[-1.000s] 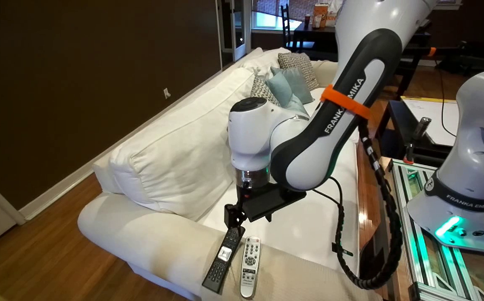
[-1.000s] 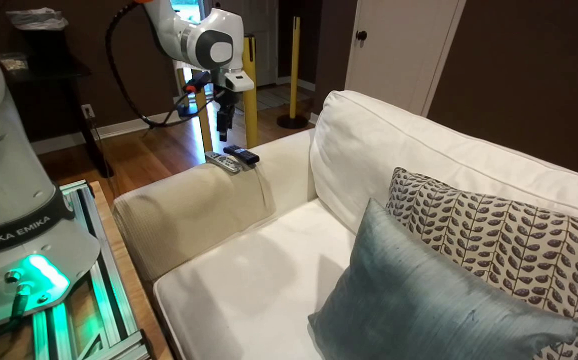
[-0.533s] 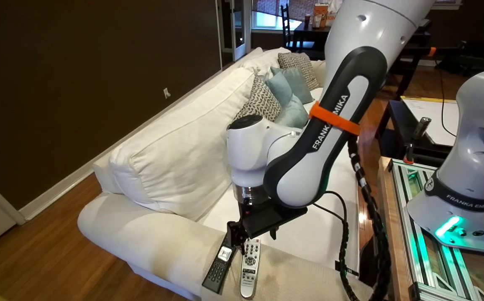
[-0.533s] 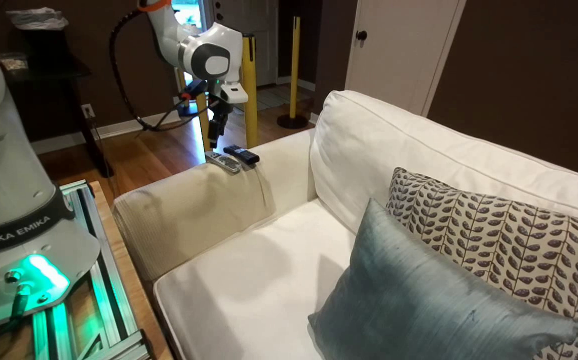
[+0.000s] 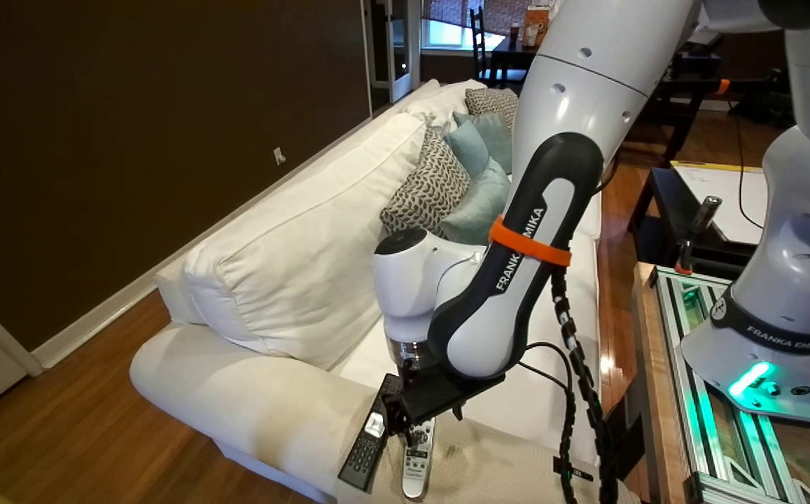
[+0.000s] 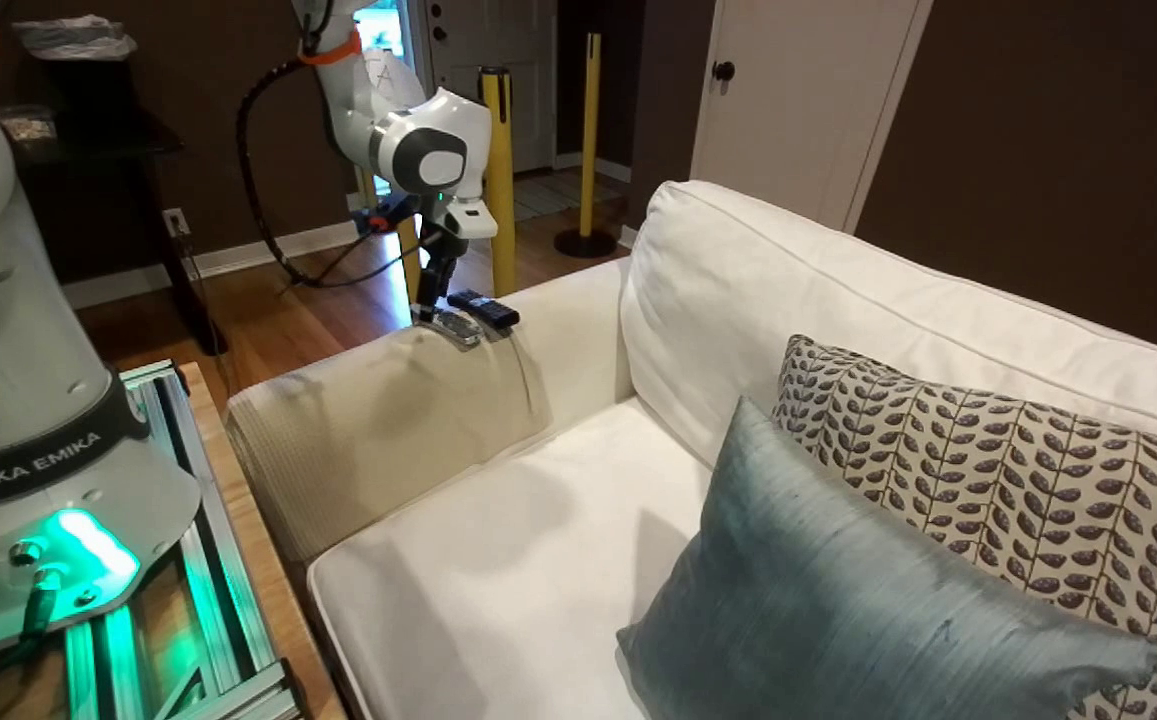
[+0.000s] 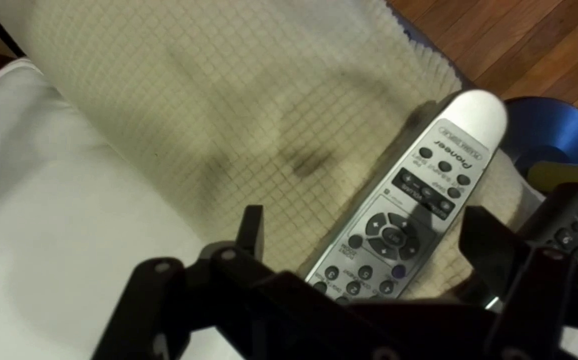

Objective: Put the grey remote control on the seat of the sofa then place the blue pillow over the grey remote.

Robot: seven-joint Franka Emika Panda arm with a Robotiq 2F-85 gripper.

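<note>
The claw (image 7: 363,227) stands wide, in the wrist view one finger (image 7: 253,230) to each side of the silver Pioneer remote control (image 7: 408,210), which lies on the armrest surface (image 6: 388,430) of the cream-white sofa (image 5: 292,259). Just beside the claw lies the longer black remote (image 5: 368,444). Well apart from the claw, the teal-blue pillow (image 6: 858,580) sits beside a leaf-patterned pillow (image 6: 1018,460).

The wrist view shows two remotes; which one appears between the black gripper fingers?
The slim silver-grey remote marked Pioneer; the long black remote appears outside the open gripper.

Gripper (image 6: 426,314) — at the grey remote (image 6: 457,327)
</note>
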